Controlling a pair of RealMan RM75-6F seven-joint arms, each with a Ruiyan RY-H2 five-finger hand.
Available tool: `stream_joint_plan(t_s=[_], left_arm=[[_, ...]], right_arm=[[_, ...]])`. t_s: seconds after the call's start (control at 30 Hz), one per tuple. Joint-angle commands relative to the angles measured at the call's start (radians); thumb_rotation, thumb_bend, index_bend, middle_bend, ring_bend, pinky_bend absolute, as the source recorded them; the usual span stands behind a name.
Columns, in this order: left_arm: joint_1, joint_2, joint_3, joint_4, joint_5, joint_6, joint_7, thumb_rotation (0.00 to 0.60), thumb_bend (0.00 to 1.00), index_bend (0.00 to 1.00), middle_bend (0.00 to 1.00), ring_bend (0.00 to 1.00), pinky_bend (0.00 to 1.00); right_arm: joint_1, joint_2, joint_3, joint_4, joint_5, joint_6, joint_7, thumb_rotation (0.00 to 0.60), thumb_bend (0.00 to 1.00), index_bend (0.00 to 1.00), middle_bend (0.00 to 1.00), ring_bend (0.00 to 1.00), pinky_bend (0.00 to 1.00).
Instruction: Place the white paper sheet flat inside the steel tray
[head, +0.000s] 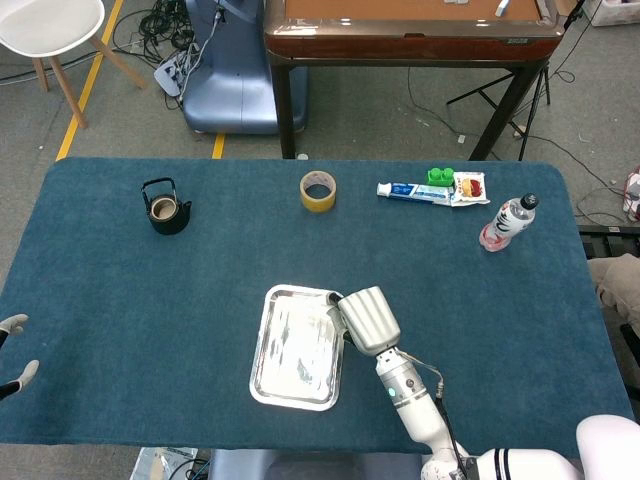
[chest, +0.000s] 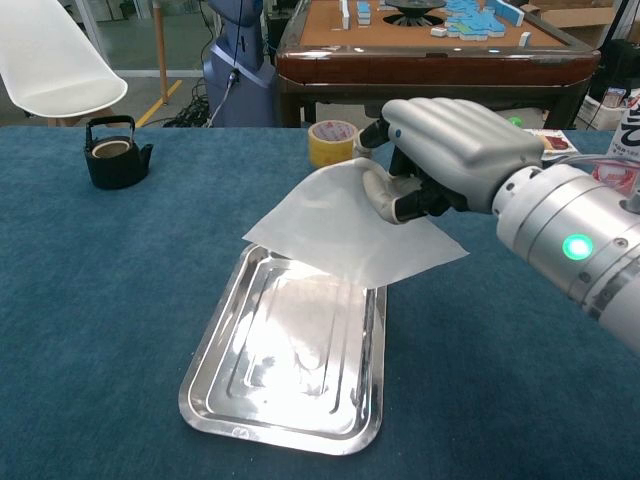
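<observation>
The steel tray lies on the blue table near its front edge. My right hand holds the white paper sheet in the air above the tray's far right end. The sheet hangs tilted, its near edge over the tray's rim. In the head view the hand hides most of the sheet. My left hand shows at the far left table edge, fingers apart, holding nothing.
A black kettle stands at the back left. A yellow tape roll sits behind the tray. A toothpaste tube, a green item and a bottle are at the back right.
</observation>
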Motion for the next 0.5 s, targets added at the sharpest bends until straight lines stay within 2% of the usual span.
stream_joint_plan(t_s=[0.03, 0.5], left_arm=[[0.0, -0.001, 0.001, 0.001, 0.0, 0.0, 0.0, 0.6, 0.24, 0.26, 0.37, 0.35, 0.56], [0.002, 0.003, 0.0, -0.003, 0.001, 0.004, -0.004, 0.6, 0.24, 0.26, 0.37, 0.35, 0.56]], right_arm=[[0.003, -0.009, 0.0, -0.001, 0.01, 0.006, -0.01, 0.6, 0.64, 0.55, 1.0, 1.0, 1.0], [0.024, -0.059, 0.014, 0.007, 0.069, 0.037, -0.087, 0.6, 0.65, 0.55, 1.0, 1.0, 1.0]])
